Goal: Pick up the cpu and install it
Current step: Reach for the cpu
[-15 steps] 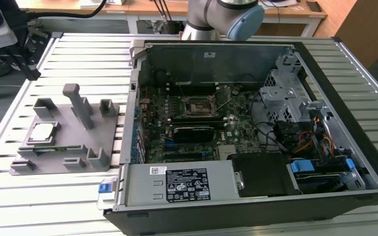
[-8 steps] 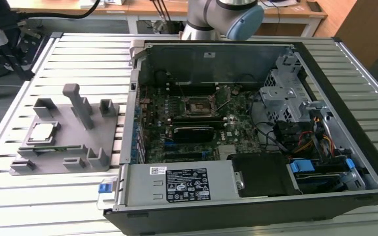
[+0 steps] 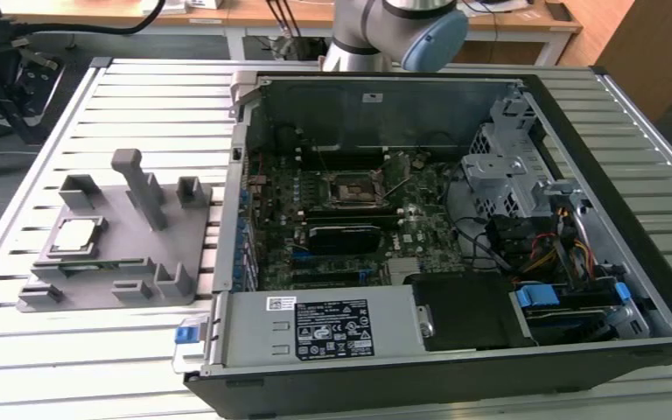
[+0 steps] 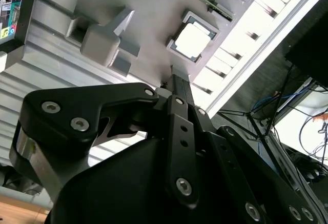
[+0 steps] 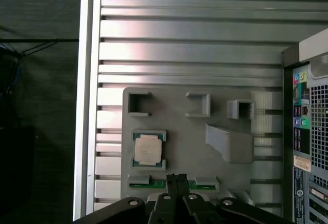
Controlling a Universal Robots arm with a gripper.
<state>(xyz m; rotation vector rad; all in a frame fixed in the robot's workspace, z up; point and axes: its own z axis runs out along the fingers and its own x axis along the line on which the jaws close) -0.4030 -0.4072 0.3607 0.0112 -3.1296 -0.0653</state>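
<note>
Cpu: a small flat square chip with a silvery-grey metal top (image 5: 148, 149); I see it lying flat in a square recess of the grey plastic holder tray (image 5: 179, 126); the tray rests on the slatted metal table (image 5: 179, 29)

Gripper: my black two-finger gripper (image 5: 177, 178) hangs above the tray's edge; its fingers are pressed together, holding nothing

Relation: the chip lies just beyond the fingertips and a little off to one side, apart from them; being square, it has no long axis

Socket: in the exterior view, the square black-and-metal socket frame (image 3: 352, 189) sits inside the open black computer case (image 3: 616, 289); it is well apart from the chip, toward the exterior view's right

Progress: I judge the pick not yet made
</note>
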